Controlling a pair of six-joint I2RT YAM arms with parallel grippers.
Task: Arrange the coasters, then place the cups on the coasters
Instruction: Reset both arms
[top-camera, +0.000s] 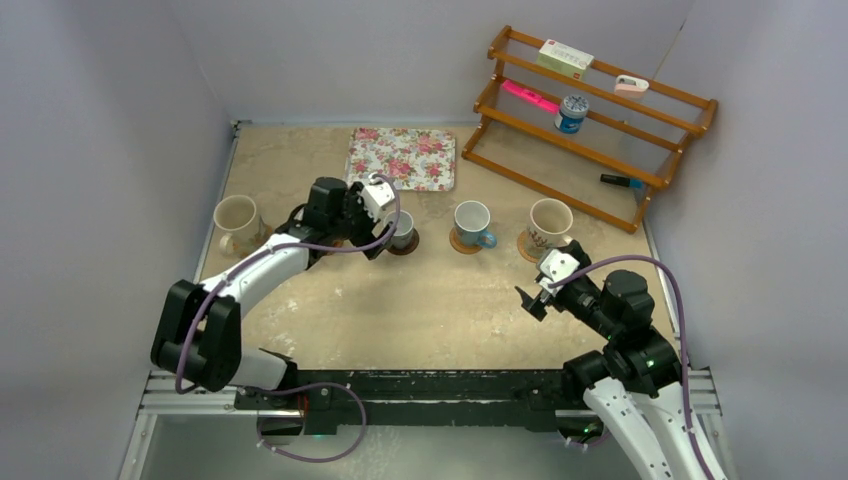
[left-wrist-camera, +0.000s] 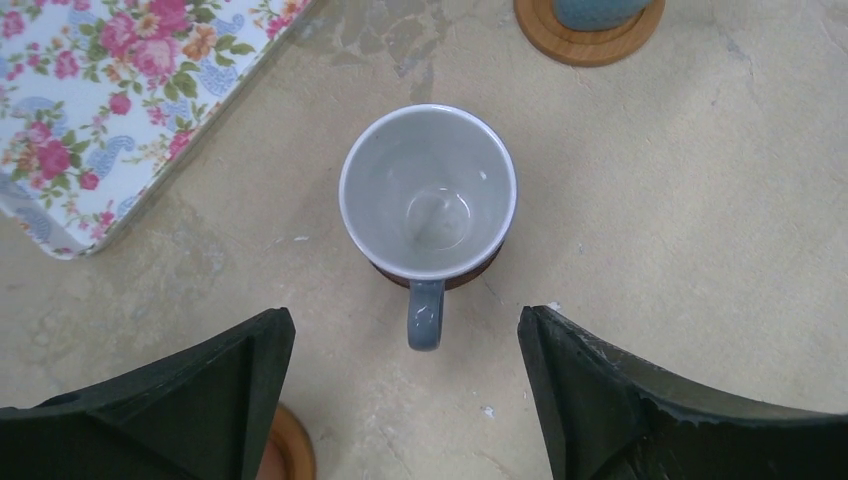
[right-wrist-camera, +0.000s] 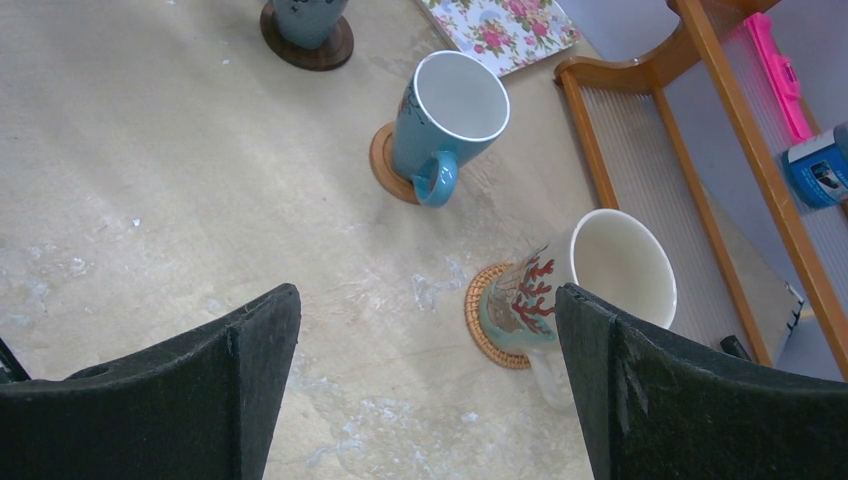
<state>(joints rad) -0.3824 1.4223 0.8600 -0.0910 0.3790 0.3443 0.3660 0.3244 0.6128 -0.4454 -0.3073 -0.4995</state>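
The left hand (left-wrist-camera: 405, 318) is seen open, its two dark fingers (left-wrist-camera: 200, 400) spread wide and gripping nothing, with the small grey-blue mug (left-wrist-camera: 428, 192) framed just beyond the fingertips. The mug is stood on the dark brown coaster (left-wrist-camera: 465, 278), of which only a thin crescent is shown beneath the base on the hand's side; whether it is centred cannot be told for certain. The step in hand is judged to be the parting from this mug. It is best done by keeping the fingers wide and drawing the hand straight up and back along its own line, so that neither finger is brushed against the handle and the mug is not dragged off its disc. The mug is held upright by the coaster, its long axis vertical and its mouth turned up to the wrist camera. The handle is pointed straight at the hand, which is judged to be toward the near left of the surface (left-wrist-camera: 650, 200). The floral tray (left-wrist-camera: 90, 100) is found beyond and to the left, apart from the mug. The light blue mug (top-camera: 470, 222) is set on a tan coaster further right. The right hand (right-wrist-camera: 422, 300) is likewise open and empty, hung near the cream mug (right-wrist-camera: 600, 270) on its woven coaster (right-wrist-camera: 480, 320).
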